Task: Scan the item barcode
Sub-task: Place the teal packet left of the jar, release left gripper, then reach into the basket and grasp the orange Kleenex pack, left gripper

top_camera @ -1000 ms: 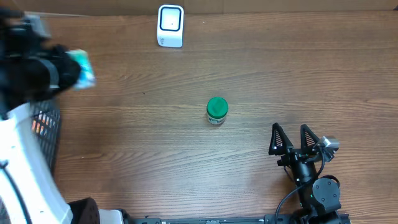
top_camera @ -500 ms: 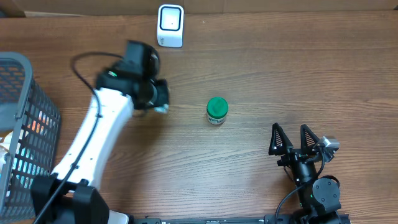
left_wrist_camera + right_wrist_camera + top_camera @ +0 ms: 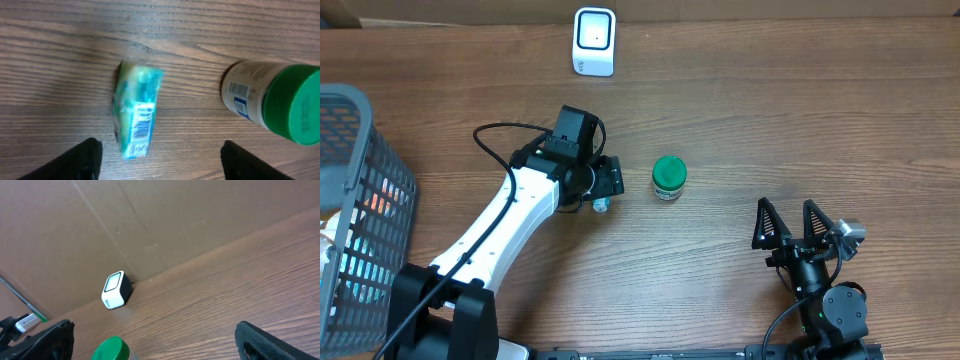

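A small teal packet [image 3: 136, 115] lies on the wooden table with a barcode on its upper face; in the overhead view only its tip [image 3: 601, 205] peeks out below my left gripper [image 3: 606, 188]. That left gripper [image 3: 160, 157] hovers over the packet, open, its fingers apart on either side and not touching it. The white scanner [image 3: 594, 41] stands at the table's far edge, also in the right wrist view as the scanner [image 3: 115, 290]. My right gripper [image 3: 788, 222] rests open near the front right, and the right gripper [image 3: 160, 342] has nothing between its fingers.
A green-lidded jar [image 3: 669, 177] stands just right of the packet; the jar [image 3: 272, 100] shows its own barcode label, and its lid [image 3: 111, 350] appears low in the right wrist view. A grey mesh basket [image 3: 350, 100] holding items sits at the left edge.
My left arm swung from over the basket to mid-table carrying the teal packet. The gripper has opened and the packet now lies on the table. The right arm has not moved.
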{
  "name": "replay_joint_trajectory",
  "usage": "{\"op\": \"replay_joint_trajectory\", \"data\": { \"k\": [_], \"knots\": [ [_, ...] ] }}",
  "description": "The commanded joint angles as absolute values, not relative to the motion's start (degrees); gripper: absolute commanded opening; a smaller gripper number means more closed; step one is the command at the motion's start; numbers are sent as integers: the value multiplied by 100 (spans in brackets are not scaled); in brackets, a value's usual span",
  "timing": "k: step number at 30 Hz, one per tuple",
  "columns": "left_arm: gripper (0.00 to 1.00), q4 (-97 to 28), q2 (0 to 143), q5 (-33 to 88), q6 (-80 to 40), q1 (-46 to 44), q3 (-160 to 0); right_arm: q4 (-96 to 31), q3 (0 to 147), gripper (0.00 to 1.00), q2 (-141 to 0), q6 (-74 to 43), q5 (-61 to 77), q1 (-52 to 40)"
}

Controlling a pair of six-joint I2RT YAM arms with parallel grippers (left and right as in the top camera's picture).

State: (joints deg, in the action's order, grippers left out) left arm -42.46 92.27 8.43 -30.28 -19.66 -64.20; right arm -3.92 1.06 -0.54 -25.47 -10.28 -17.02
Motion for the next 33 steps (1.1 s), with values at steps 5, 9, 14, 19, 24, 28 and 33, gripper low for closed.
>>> {"op": "replay_joint_trajectory", "data": {
  "k": [5,9,14,19,24,28,33],
  "knots": [
    [80,-5675,9122,891,-2410,-1658,-8602,-357,45,100,-12,-2545,-1020,-1741],
    [80,-6694,9122,851,-2027,-1295,-10169,-355,45,100,-12,-2545,-1020,-1741],
    [89,-7575,9122,840,-1925,-556,-12062,-355,45,100,-12,-2545,-1020,-1743],
    [96,-8235,9120,838,-1922,628,-13423,-357,45,100,-12,-2545,-1020,-1743],
    [96,-8521,9142,864,-1940,2272,-13611,-357,45,100,-12,-2545,-1020,-1743],
    [95,-8488,9168,1166,-2342,3590,-13249,-355,45,100,-12,-2545,-1020,-1743],
    [95,-8283,9266,1251,-2493,4331,-12739,-355,45,100,-12,-2545,-1020,-1791]
  ]
}}
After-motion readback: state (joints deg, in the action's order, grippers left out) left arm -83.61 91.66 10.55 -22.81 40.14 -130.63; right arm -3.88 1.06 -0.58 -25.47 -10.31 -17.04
